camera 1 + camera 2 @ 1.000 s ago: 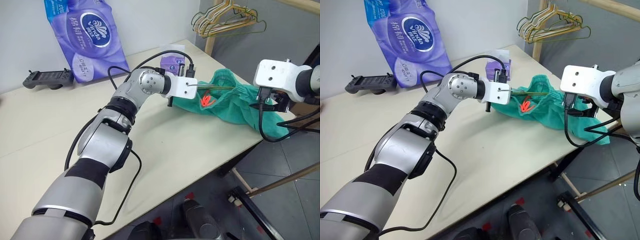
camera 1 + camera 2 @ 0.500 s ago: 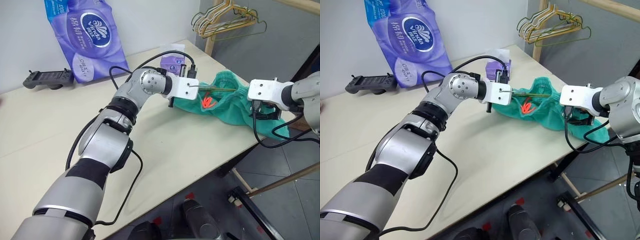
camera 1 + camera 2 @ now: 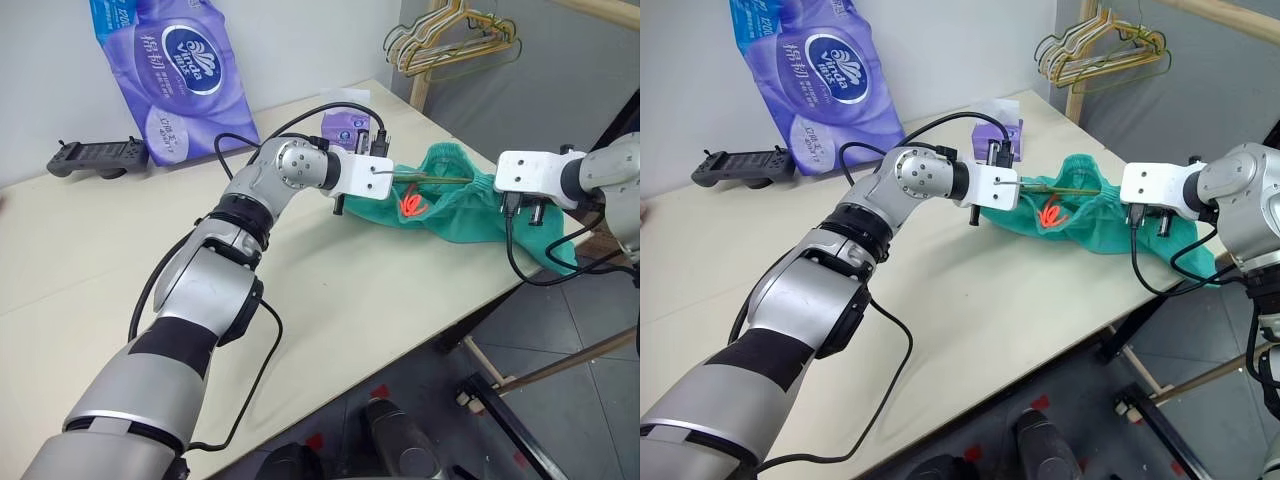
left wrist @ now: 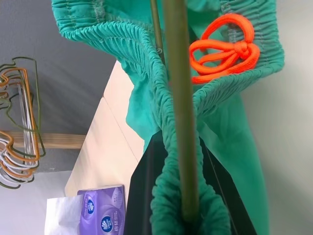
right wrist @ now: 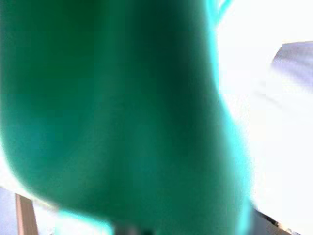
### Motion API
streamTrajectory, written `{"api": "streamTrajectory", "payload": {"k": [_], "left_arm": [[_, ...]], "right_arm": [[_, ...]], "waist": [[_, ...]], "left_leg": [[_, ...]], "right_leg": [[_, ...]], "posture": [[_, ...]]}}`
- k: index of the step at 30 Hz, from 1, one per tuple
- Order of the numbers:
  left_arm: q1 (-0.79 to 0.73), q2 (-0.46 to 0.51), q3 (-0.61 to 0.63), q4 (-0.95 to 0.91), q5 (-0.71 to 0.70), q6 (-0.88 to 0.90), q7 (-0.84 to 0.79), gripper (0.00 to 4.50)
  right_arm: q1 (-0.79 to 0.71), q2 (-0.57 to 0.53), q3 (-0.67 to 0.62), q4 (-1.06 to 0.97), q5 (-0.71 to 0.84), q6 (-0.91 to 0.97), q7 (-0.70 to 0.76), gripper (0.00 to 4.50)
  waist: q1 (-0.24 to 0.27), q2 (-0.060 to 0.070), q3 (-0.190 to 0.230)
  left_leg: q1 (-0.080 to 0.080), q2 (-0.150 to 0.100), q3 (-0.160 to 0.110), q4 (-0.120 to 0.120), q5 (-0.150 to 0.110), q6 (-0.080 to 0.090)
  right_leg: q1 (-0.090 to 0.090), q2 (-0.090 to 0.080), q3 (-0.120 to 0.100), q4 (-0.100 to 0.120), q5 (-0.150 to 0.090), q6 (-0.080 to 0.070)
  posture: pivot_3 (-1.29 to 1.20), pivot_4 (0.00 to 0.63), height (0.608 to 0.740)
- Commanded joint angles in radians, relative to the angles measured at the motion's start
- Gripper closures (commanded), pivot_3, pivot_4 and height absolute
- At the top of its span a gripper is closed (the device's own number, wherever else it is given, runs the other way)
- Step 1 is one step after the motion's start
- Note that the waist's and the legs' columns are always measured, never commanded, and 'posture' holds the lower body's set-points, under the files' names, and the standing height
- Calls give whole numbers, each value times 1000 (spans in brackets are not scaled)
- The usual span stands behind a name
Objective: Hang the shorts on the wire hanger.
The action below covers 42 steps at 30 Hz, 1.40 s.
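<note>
The shorts point(image 3: 470, 200) lie on the table point(image 3: 330, 300) near its far right corner, one end hanging over the edge. The wire hanger point(image 4: 178, 107) pokes into the waistband beside the orange drawstring point(image 3: 411, 203). The left gripper point(image 4: 178, 205) pinches hanger and waistband together so they stay put. The right gripper point(image 3: 527, 212) is almost shut at the cloth by the table edge, probably to pull it along the wire; I cannot tell if it really holds it.

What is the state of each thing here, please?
Shorts: crumpled on the table corner, one leg over the edge.
Hanger: threaded through the waistband.
Left hand: shut on hanger and waistband.
Right hand: almost shut, at the shorts.
Drawstring: knotted.
</note>
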Motion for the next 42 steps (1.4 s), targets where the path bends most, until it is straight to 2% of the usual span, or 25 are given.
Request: {"api": "streamTrajectory", "payload": {"k": [1, 6, 9, 17, 21, 30, 37, 42], "left_arm": [[-20, 5, 15, -39, -18, -7, 10, 4500], [-23, 11, 6, -39, -6, -33, 21, 4500], [-26, 16, 14, -35, -15, -35, 9, 3726], [-37, 33, 31, -29, -31, -38, 13, 1264], [-25, 75, 50, -40, -80, -65, -87, 13], [29, 166, 148, -99, -251, -28, -311, 13], [96, 200, 259, -300, -505, 232, -615, 13], [176, 215, 257, -449, -548, 340, -653, 13]], "right_arm": [[-26, -4, -26, -10, -10, -8, 1, 4476], [-13, -3, -28, -31, -5, 10, 9, 4476], [-13, 1, -31, -36, -4, 20, 2, 4500], [-4, -1, -43, -44, 2, 40, -4, 4500], [30, -22, -64, -56, 20, 69, 5, 4500], [125, -71, -139, -105, 68, 168, 14, 4500], [235, -99, -212, -113, 132, 265, 12, 4500], [300, -126, -258, -107, 165, 300, -8, 4500]], "waist": [[0, 0, 0], [0, 0, 0], [0, 0, 0], [0, 0, 0], [0, 0, 0], [4, 0, -1], [12, 0, -1], [23, 0, -9]], "left_leg": [[0, 0, 0, 0, 0, 0], [0, 0, 0, 0, 0, 0], [0, 0, 0, 0, 0, 0], [0, 0, 0, 0, 0, 0], [0, 0, 0, 0, 0, 0], [0, 0, -1, 0, 0, 0], [-3, 0, -3, 7, 0, 0], [-2, 0, -4, 10, 0, 0]], "right_leg": [[0, 0, 0, 0, 0, 0], [0, 0, 0, 0, 0, 0], [0, 0, 0, 0, 0, 0], [0, 0, 0, 0, 0, 0], [0, 0, 0, 0, 0, 0], [0, 0, -1, 0, 0, 0], [0, 0, -3, 1, 0, 0], [3, 0, -4, 2, 0, 0]], "posture": [[-204, 88, 740], [-205, 90, 740], [-205, 91, 740], [-206, 90, 740], [-203, 89, 740], [-199, 79, 740], [-193, 69, 740], [-197, 65, 740]]}}
